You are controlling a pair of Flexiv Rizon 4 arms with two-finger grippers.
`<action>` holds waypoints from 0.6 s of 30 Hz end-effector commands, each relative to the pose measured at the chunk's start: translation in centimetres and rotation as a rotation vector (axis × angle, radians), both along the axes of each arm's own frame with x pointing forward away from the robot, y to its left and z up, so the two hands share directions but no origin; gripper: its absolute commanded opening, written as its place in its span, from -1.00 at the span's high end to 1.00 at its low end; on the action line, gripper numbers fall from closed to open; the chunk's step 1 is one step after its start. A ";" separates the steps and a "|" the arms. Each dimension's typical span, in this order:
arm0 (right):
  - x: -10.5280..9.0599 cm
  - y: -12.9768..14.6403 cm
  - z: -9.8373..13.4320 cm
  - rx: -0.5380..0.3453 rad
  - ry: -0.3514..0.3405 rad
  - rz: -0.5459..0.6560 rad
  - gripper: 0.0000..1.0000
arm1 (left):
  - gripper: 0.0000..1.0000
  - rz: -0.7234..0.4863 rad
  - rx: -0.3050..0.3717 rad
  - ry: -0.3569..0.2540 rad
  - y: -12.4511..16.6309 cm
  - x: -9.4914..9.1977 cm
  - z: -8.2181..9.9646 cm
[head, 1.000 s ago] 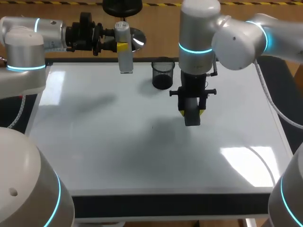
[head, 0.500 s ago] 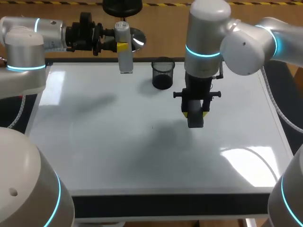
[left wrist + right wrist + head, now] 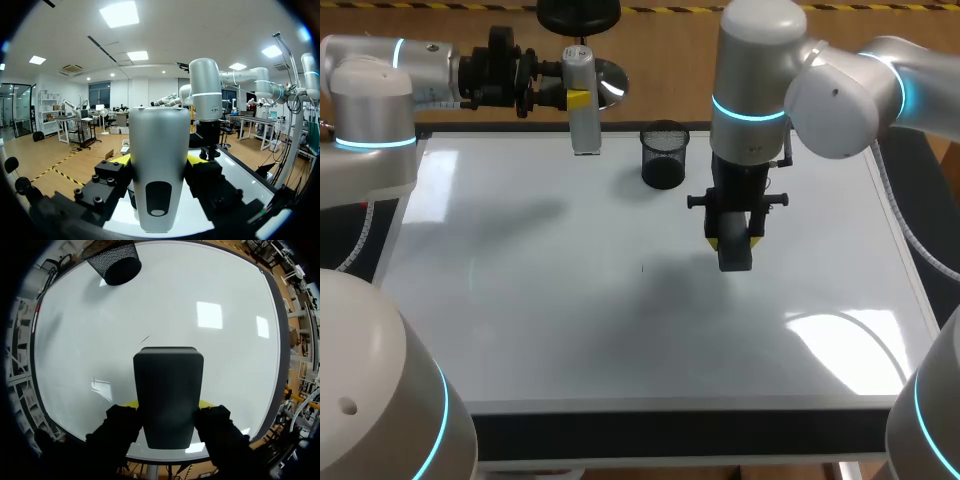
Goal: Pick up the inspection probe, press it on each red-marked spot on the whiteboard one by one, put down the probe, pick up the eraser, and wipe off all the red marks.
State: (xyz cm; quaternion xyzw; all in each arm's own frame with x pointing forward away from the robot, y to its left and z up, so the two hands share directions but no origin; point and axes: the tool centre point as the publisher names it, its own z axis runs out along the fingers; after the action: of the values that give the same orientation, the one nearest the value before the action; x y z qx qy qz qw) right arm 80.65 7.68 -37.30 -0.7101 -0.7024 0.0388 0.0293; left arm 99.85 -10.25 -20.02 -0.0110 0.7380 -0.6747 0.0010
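The silver cylindrical probe (image 3: 583, 110) hangs upright above the whiteboard's (image 3: 570, 330) back edge, and my left gripper (image 3: 575, 98) is shut on its upper part from the side. In the left wrist view the probe (image 3: 159, 170) fills the space between that gripper's (image 3: 159, 160) fingers. My right gripper (image 3: 733, 240) points down over the board's middle right, shut on the black eraser (image 3: 735, 255). From the right wrist the eraser (image 3: 168, 395) sits between the yellow tips of the gripper (image 3: 168, 404), over the white surface. I see no red marks, only a tiny dark stroke (image 3: 642, 268).
A black mesh cup (image 3: 664, 155) stands on the board near its back edge, just behind and left of the eraser; it also shows in the right wrist view as the cup (image 3: 117, 262) ahead of the gripper. The board's dark frame (image 3: 670, 435) runs along the front.
My right arm has shifted a little to the right with the eraser, then nearly stopped. The left arm and the probe have not moved.
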 end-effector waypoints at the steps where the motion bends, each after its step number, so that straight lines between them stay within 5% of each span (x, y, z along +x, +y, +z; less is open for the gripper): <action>1: -0.5 -0.8 0.5 0.001 -0.003 -0.011 1.00 | 1.00 -0.001 0.001 0.001 0.0 0.1 0.1; 18: -3.7 -5.2 0.8 0.007 -0.035 -0.058 1.00 | 1.00 -0.001 0.001 0.001 0.0 0.1 0.1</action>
State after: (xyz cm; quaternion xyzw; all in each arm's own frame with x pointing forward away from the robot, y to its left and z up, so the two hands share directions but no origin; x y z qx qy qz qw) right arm 77.96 3.88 -37.03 -0.7295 -0.6824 0.0430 0.0185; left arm 99.85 -10.25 -20.02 -0.0110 0.7380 -0.6747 0.0010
